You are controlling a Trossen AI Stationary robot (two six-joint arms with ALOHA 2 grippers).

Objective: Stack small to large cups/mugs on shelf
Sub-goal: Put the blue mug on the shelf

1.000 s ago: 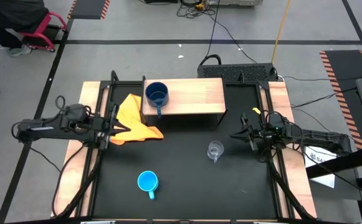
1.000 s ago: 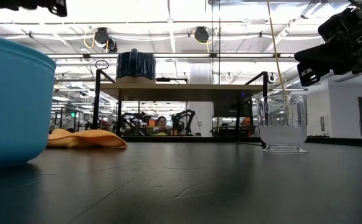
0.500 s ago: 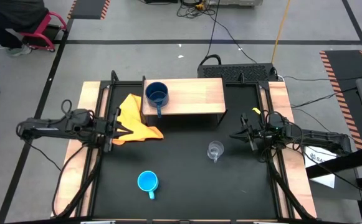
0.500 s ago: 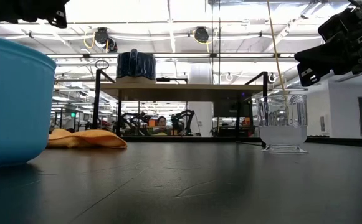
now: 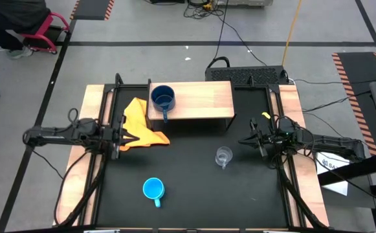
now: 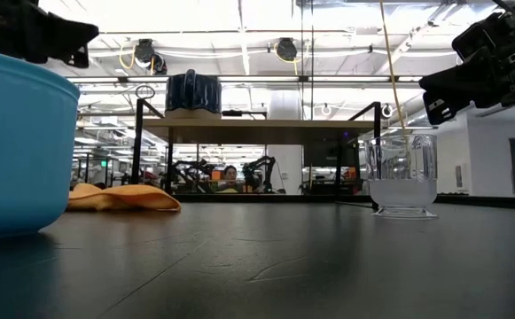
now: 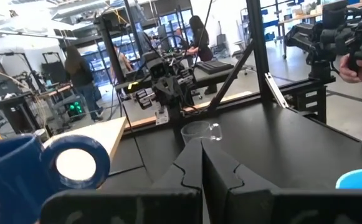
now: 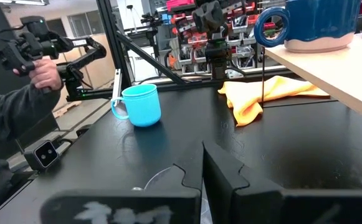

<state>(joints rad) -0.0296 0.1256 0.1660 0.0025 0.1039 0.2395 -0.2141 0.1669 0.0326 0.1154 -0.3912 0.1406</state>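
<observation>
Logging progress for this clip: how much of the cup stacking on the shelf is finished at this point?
Done: the large dark blue mug stands on the light-wood shelf. In hand: nothing; the left gripper is shut beside the yellow-orange cloth, the right gripper shut near the clear glass cup. Left: that cup and the mid-size light blue mug both sit on the black tabletop.

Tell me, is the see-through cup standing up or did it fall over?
Standing up. The clear glass cup sits flat on the black table with its open mouth facing up.
</observation>
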